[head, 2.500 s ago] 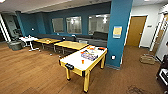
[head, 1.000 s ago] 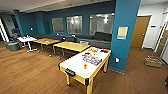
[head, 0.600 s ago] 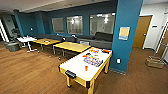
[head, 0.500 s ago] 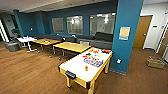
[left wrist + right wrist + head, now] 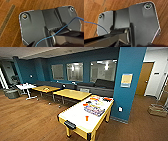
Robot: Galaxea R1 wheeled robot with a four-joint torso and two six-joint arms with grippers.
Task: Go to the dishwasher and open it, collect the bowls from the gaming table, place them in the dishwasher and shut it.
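Bowls are hard to single out from here: on the far half of the gaming table (image 5: pixel 75 115) lies a cluster of coloured game boxes (image 5: pixel 94 110), with small orange-red spots beside them, and one of those (image 5: pixel 85 104) may be the orange-red bowl. A dark spot (image 5: pixel 88 101) next to it may be the blackish one; I cannot tell for sure. Nearer than the boxes, an orange thing (image 5: pixel 86 118) stands alone on the white top.

The table sits just ahead in the head view, one long side close to the blue pillar (image 5: pixel 127 84). Beyond its far end stand two yellow-topped tables (image 5: pixel 71 93), then a white table (image 5: pixel 25 86) and a dark sofa (image 5: pixel 98 88) under the windows. A wooden door (image 5: pixel 144 78) lies past the pillar.

As I judge it, the step in hand is the approach to the table to collect the bowls. The next move calls for drawing up along the table's open long side, close enough to the far half for an arm to reach over the rim.

Both wrist views look down past the robot's dark plates onto the wood floor (image 5: pixel 10 18), so the arms appear to hang low, pointing down at the robot's sides. Whether either gripper's jaws are apart or together I cannot tell.
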